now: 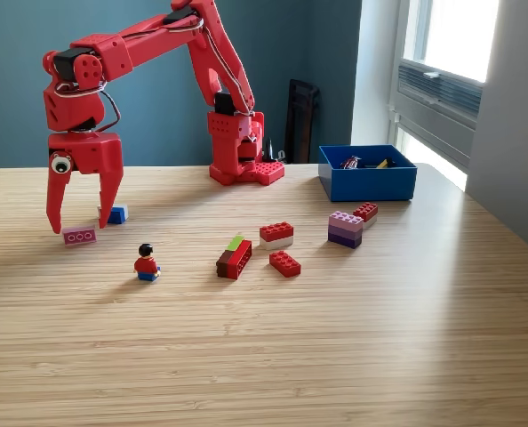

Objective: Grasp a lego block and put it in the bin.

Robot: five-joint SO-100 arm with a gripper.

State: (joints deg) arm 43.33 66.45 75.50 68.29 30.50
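Red plastic forms your whole arm (148, 44), which rises from a base (244, 151) at the back of the desk (335, 356) and reaches over to the exterior view's left. At that left side your claw (82, 221) hangs tips-down with its jaws spread wide, gripping nothing, the tips just above the wood. Between and just below those tips lies a pink flat brick (79, 236), on its side. Just behind it, beside the tip nearer the middle of the view, sits a small blue brick (116, 213). Further right you find a minifigure (147, 262) with a red torso and blue legs, sitting and apart from everything else. Near the centre lies a red-and-brown block (235, 259) with a green piece at its far end. Just right of it are a red brick on a white one (276, 235) and, nearer the camera, a loose red brick (284, 263). Next comes a purple stack (345, 229), with a small red brick (366, 212) touching its far right corner. At the right, toward the desk's back edge, stands the bin (367, 181), a blue open box well apart from your claw; a few small pieces inside it are too small to identify. A window (442, 53) lights the right edge.
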